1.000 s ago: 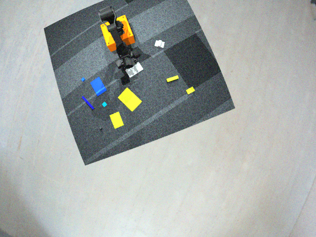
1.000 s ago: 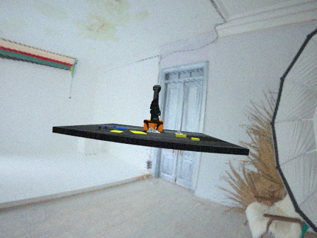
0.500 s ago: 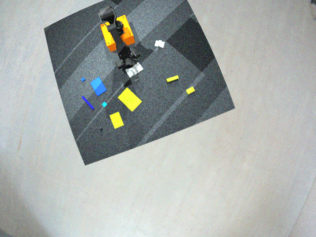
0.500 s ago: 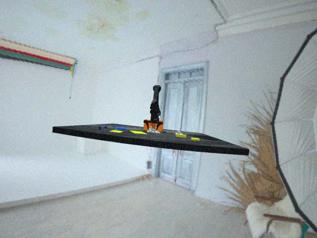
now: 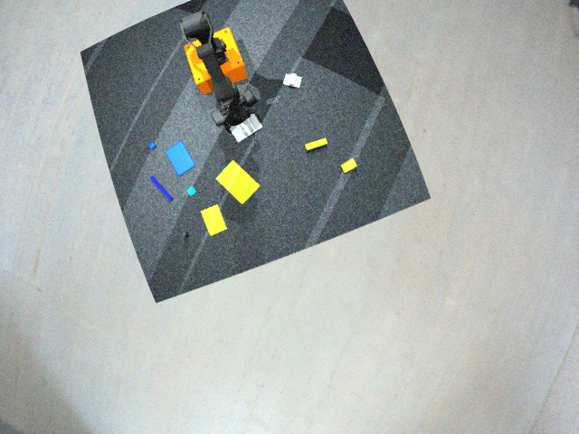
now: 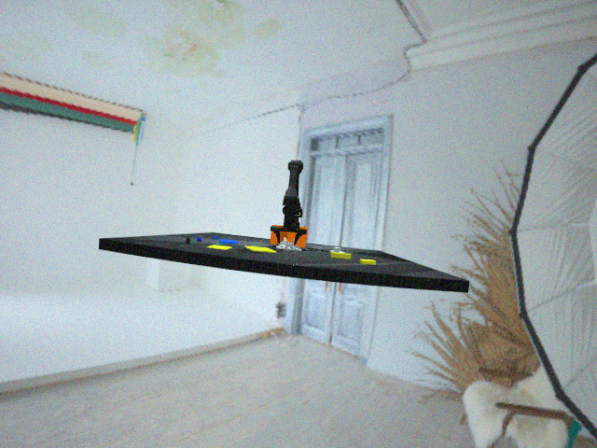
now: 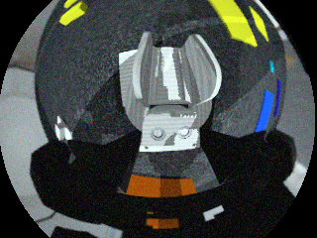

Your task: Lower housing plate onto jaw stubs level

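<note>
The housing plate (image 7: 170, 142) is a small white plate with two round pin heads. It lies between my black fingertips in the wrist view. My gripper (image 7: 169, 130) is shut on it, one finger at each side. Two grey curved jaws (image 7: 143, 69) (image 7: 210, 69) stand just beyond, above a white base (image 7: 127, 66), and the housing plate overlaps their near ends. The jaw assembly also shows from above (image 5: 246, 128) and from the side (image 6: 289, 245). In the top view the arm's wrist hides the housing plate. Its contact with the stubs and its levelness cannot be told.
Yellow pads (image 5: 238, 182) (image 5: 213, 220) and a blue pad (image 5: 180, 158) lie in front of and beside the assembly. Yellow blocks (image 5: 316, 144) (image 5: 348, 165) and a small white piece (image 5: 292, 80) lie to the right. A cyan cube (image 5: 191, 191) and a dark blue bar (image 5: 161, 188) lie left.
</note>
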You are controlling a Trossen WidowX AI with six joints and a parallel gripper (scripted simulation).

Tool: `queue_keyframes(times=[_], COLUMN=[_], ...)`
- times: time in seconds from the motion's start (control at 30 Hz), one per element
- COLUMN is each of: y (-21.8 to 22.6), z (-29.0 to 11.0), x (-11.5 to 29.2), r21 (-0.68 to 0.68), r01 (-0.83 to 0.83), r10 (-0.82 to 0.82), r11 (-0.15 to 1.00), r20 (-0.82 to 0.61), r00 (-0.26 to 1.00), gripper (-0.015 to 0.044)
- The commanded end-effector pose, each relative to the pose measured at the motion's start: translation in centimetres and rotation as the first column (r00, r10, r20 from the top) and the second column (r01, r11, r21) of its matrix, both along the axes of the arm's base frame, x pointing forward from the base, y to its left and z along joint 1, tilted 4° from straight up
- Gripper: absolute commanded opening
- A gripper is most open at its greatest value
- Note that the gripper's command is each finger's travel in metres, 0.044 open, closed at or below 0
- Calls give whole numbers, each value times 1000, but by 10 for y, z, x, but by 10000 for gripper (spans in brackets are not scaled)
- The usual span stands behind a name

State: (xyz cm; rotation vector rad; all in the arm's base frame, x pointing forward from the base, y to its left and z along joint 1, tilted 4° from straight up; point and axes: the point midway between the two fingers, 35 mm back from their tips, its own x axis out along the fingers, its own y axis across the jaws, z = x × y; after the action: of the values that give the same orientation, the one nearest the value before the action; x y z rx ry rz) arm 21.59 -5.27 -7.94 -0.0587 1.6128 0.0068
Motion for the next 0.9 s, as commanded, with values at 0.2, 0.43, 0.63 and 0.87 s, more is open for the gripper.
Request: queue_keyframes(times=[0.2, 0.43, 0.63, 0.87], y=[-1, -1, 0, 0], z=[0, 0, 0, 0], x=[0, 0, 0, 0], r21=[-4, -4, 0, 0], r01=[-2, -2, 0, 0], r10=[2, 2, 0, 0], r11=[1000, 1000, 1000, 1000], r20=[0, 0, 0, 0], r00=[1000, 1000, 1000, 1000], gripper=[351, 351, 403, 440])
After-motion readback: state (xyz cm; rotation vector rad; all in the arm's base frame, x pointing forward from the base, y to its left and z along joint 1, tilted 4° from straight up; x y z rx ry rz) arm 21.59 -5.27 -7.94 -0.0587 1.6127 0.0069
